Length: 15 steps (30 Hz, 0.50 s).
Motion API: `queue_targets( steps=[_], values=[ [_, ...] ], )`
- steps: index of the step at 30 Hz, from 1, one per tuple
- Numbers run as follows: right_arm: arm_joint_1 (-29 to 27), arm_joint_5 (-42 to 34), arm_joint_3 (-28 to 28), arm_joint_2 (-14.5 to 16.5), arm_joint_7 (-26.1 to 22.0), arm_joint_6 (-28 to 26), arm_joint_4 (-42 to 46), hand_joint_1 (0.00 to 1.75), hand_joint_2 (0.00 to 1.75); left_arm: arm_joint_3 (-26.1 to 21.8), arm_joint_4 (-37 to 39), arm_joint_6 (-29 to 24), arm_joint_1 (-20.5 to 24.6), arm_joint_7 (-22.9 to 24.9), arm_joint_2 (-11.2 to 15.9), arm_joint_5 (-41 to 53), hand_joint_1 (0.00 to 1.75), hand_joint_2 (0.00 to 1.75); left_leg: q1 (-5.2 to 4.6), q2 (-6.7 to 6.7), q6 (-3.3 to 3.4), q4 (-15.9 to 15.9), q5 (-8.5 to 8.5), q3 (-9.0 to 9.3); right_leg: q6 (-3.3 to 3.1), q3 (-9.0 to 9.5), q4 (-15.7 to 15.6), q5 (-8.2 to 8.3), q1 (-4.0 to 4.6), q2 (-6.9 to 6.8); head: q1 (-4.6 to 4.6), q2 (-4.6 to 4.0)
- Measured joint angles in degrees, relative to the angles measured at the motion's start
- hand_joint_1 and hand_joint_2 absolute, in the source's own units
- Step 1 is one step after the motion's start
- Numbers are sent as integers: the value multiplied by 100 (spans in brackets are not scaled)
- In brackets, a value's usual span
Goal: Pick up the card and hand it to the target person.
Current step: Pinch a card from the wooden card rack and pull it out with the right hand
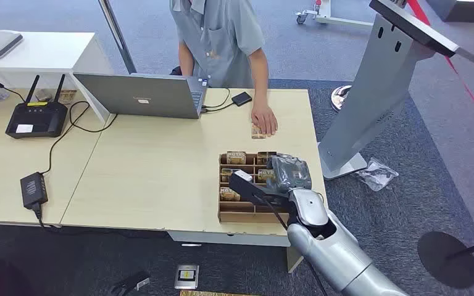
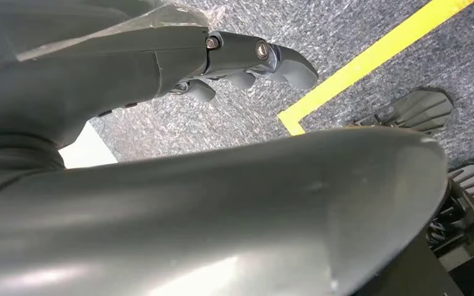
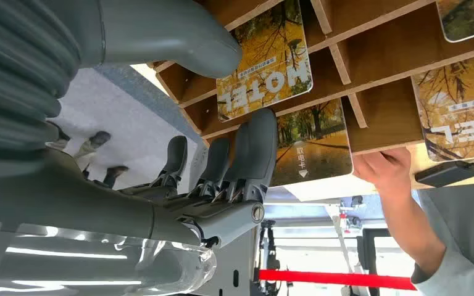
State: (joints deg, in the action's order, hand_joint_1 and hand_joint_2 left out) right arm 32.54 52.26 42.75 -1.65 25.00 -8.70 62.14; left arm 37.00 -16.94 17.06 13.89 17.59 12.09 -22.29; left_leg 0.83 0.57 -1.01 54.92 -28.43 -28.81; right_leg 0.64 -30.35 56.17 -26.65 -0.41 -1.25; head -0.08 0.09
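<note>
From the head view we see our right hand [image 1: 290, 172] hovering over the wooden card tray [image 1: 234, 216], where a card [image 3: 265, 61] awaits; our left hand [image 2: 247, 61] hangs curled and empty above carpet; the right wrist view shows fingers [image 3: 256, 148] spread, holding nothing, near the person's hand [image 3: 386, 169].

We see our right hand [image 1: 290, 172] extended at centre-right, fingers [image 3: 256, 154] spread; our left hand [image 2: 247, 61] hangs, fingers curled.

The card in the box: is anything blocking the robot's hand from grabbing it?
Nothing visible does. The right hand hovers right over the wooden box, fingers apart beside a card. The person's hand rests beyond the box.
</note>
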Motion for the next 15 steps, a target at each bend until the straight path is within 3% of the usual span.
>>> queue_targets(
  steps=[15],
  values=[
    [162, -62, -30, 110, -14, -14, -404, 93, 175, 42, 9, -85, 8, 36, -40, 14, 0, 0, 0, 1, 0, 0, 0, 3, 0, 1, 0, 0, 0, 0, 0, 0]
  ],
)
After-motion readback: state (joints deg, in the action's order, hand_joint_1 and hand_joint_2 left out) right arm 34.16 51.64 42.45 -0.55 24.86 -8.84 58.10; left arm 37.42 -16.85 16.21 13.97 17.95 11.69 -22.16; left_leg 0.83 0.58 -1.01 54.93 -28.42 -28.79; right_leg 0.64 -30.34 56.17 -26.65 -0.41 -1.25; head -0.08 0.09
